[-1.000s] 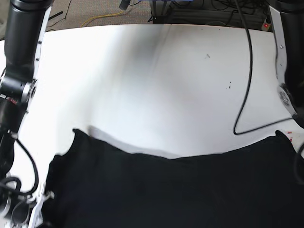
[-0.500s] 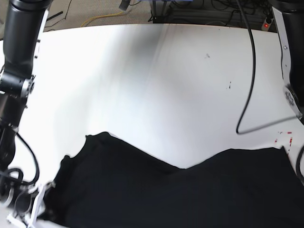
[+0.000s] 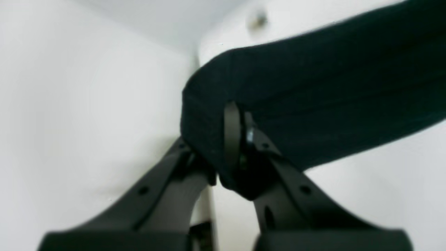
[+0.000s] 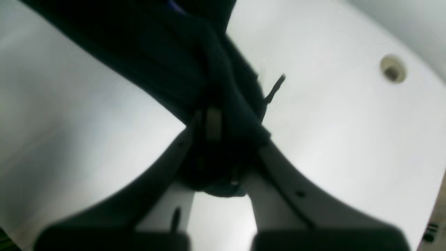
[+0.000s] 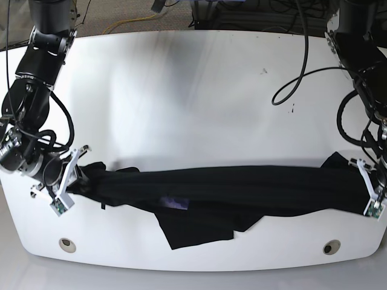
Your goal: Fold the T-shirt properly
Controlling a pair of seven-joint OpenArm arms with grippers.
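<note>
White table under me, the T-shirt stretched along its near edge; my left gripper and right gripper each clamp an end. I'd keep tension even, lowering flat.

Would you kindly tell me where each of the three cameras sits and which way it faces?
Base: high in front, looking down on the white table, both arms, and the T-shirt stretched between them.
Left wrist: on the left arm, looking along the left gripper, jaws shut on the shirt.
Right wrist: on the right arm, looking along the right gripper, likewise shut on it.
All three views share the T-shirt and table.
</note>
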